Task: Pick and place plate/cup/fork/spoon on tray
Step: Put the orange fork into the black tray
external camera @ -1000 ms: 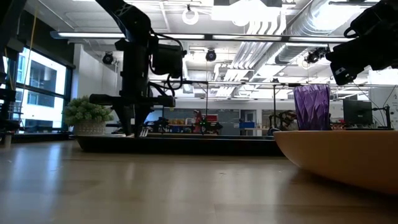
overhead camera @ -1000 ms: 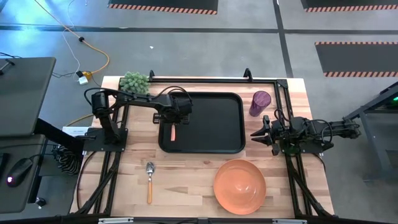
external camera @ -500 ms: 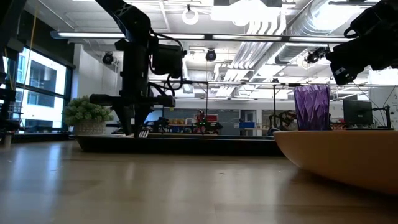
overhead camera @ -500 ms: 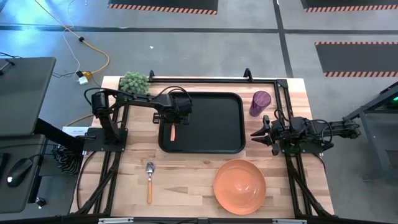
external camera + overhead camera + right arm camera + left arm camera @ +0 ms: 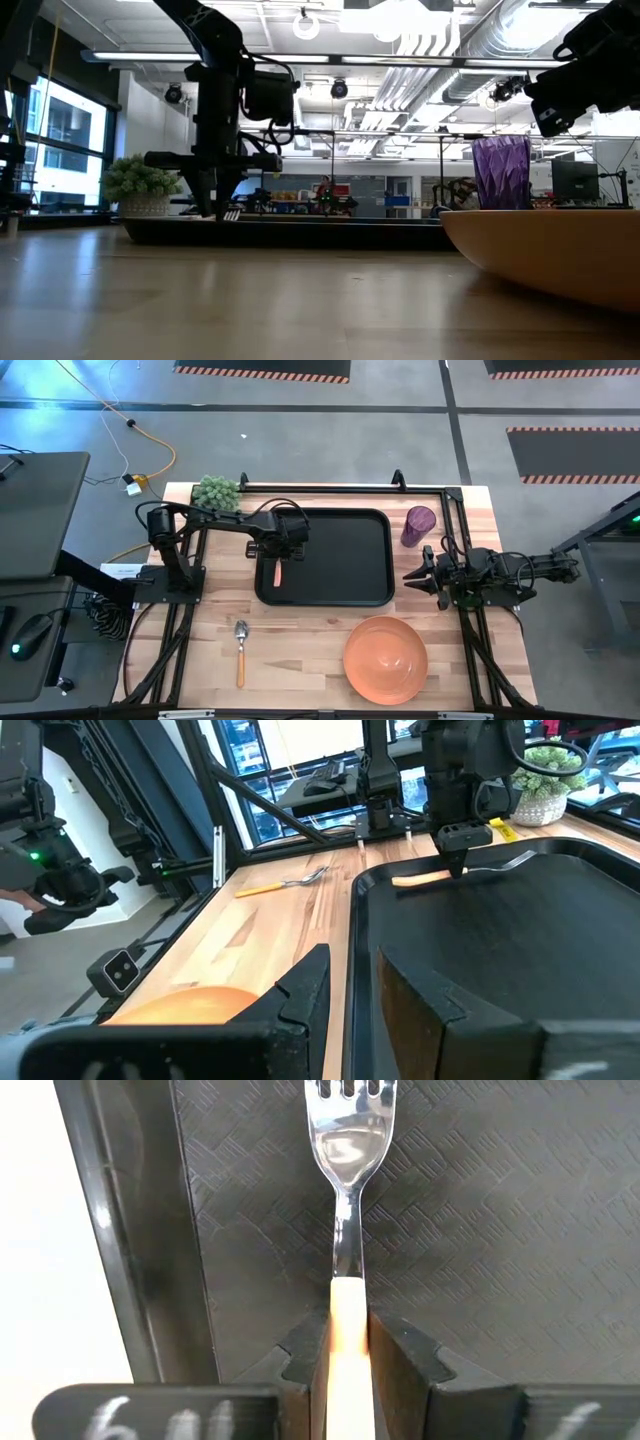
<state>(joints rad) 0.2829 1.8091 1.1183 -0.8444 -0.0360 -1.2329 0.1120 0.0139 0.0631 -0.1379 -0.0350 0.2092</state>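
Observation:
The black tray (image 5: 350, 585) lies in the middle of the table. My left gripper (image 5: 283, 552) stands over the tray's left part, shut on the fork (image 5: 278, 573). The fork's pink handle sticks out toward the near edge, and its tines (image 5: 350, 1090) point toward the far edge. The spoon (image 5: 240, 650) lies flat on the table near the tray's left near corner. The orange plate (image 5: 385, 658) rests on the table near the tray's right near corner. The purple cup (image 5: 418, 525) stands upright to the right of the tray. My right gripper (image 5: 415, 577) is open and empty just right of the tray. My left gripper pinches the fork's handle (image 5: 348, 1315) between its two fingers (image 5: 400, 1360), at the end next to the metal neck. The fingers come from above, pointing down, one on each side of the handle. The fork is level at the tray floor (image 5: 450, 873); whether it rests there I cannot tell.
A small potted plant (image 5: 216, 492) stands at the table's far left corner. Black frame rails (image 5: 470, 630) run along the table's left, right and far sides. Bare wood lies between the spoon and the plate (image 5: 300, 650).

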